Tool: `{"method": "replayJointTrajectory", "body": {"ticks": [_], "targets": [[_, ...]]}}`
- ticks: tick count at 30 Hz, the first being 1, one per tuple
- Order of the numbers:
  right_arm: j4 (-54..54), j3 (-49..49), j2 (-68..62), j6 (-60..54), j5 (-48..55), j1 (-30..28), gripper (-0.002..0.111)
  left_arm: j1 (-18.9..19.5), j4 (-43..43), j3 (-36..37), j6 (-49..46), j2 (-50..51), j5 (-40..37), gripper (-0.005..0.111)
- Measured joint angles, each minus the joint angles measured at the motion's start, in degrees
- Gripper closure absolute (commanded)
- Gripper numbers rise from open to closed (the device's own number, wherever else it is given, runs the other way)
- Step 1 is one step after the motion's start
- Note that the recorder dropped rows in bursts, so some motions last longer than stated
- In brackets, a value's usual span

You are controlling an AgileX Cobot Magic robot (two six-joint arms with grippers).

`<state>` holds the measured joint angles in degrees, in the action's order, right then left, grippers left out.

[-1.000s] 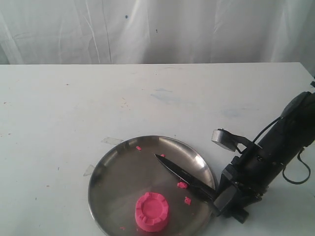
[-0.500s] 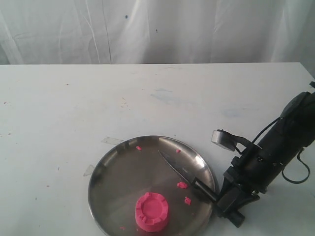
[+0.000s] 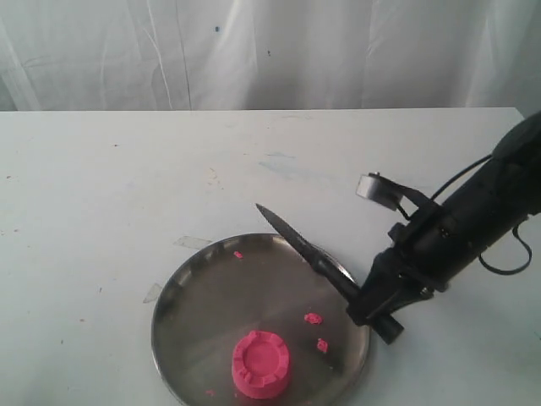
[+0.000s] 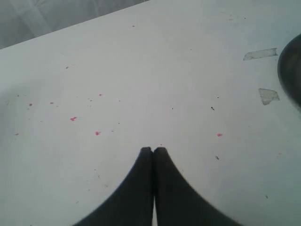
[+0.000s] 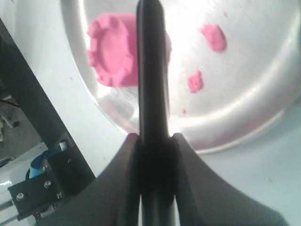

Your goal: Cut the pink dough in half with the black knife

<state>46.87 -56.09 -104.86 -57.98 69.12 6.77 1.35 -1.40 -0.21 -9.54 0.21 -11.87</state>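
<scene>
The pink dough point(image 3: 261, 364) is a whole notched puck at the near edge of the round steel plate point(image 3: 203, 288); it also shows in the right wrist view point(image 5: 113, 49). My right gripper point(image 3: 362, 306) is shut on the handle of the black knife point(image 3: 297, 243), which hangs in the air above the plate's far right rim, its tip pointing back-left. In the right wrist view the gripper point(image 5: 154, 139) clamps the knife point(image 5: 151, 70), which crosses in front of the dough. My left gripper point(image 4: 153, 150) is shut on nothing above bare table, out of the exterior view.
Small pink crumbs point(image 3: 314, 319) lie on the plate's right side, with more specks point(image 4: 73, 118) on the table. Two tape bits point(image 3: 193, 243) sit by the plate's left rim. The white curtain hangs behind the table's far edge.
My right gripper has lifted the knife off the plate; the knife and arm rose and moved towards the back, and the blade tip now points over the plate's far rim.
</scene>
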Motion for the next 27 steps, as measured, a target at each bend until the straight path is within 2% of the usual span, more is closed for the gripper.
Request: {"method": "replayJointTrajectory", "body": {"ticks": [5, 9, 13, 14, 16, 19, 21, 23, 27], "targets": [[3.83, -0.36, 8.92, 0.15, -0.86, 3.67, 0.108, 0.00, 0.00, 0.00, 0.00, 0.00, 0.00, 0.107], [4.11, 0.74, 15.07, 0.24, -6.68, 5.92, 0.108, 0.00, 0.13, 0.00, -0.20, 0.00, 0.00, 0.107], [4.19, 4.58, 20.40, -1.93, -19.76, 7.86, 0.108, 0.00, 1.78, 0.00, -1.60, 0.00, 0.00, 0.107], [4.33, 7.12, 21.96, -2.66, -28.59, 8.41, 0.108, 0.00, 2.04, 0.00, -1.70, 0.00, 0.00, 0.107], [4.46, 10.50, 22.38, -2.66, -38.91, 8.61, 0.108, 0.00, 2.29, 0.00, -1.83, 0.00, 0.00, 0.107], [7.43, 13.59, 20.65, -2.79, -46.38, 8.61, 0.108, 0.00, 1.40, 0.00, -2.91, 0.00, 3.21, 0.107], [9.16, 14.30, 18.13, -3.00, -47.53, 8.61, 0.108, -0.03, -5.07, 0.02, 2.20, 0.00, 14.68, 0.107], [9.78, 14.55, 14.82, -3.05, -47.74, 8.61, 0.108, -0.03, -10.48, 0.02, 13.12, 0.00, 32.33, 0.107], [9.94, 14.55, 11.59, -4.04, -48.37, 8.61, 0.108, -0.03, -10.51, 0.02, 29.61, -0.21, 62.83, 0.107]]}}
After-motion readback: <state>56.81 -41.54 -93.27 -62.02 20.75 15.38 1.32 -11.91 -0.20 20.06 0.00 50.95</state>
